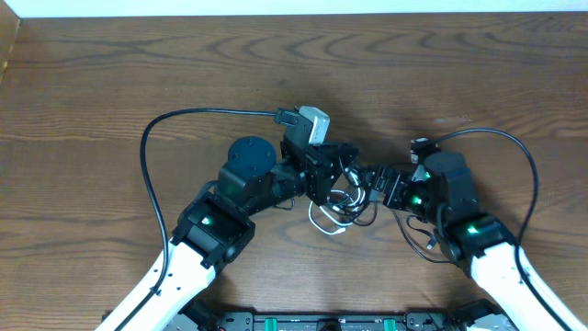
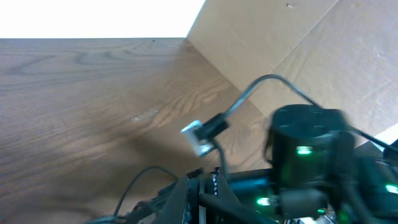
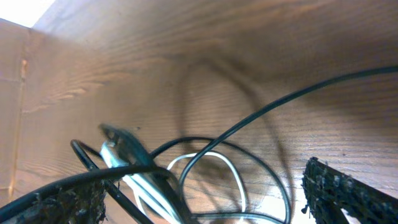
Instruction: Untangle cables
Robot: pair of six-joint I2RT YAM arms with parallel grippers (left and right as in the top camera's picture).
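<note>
The cables (image 1: 342,210) lie bunched at the table's middle, between my two grippers. A white cable (image 1: 323,223) loops out at the front of the bunch, and black loops cross over it. My left gripper (image 1: 336,177) is over the bunch's left side, its fingers (image 2: 200,191) pressed together on a black cable (image 2: 134,185). My right gripper (image 1: 375,184) is at the bunch's right side and stands open. In the right wrist view its fingers (image 3: 348,193) sit wide apart (image 3: 205,186), with the white loop (image 3: 230,168), black strands (image 3: 280,102) and a plug end (image 3: 118,140) between them.
Thicker black arm wires arc over the table at the left (image 1: 147,147) and right (image 1: 528,156). A cardboard wall (image 2: 298,43) borders the table's far right side in the left wrist view. The right arm's body (image 2: 308,149) is close in front of the left wrist camera.
</note>
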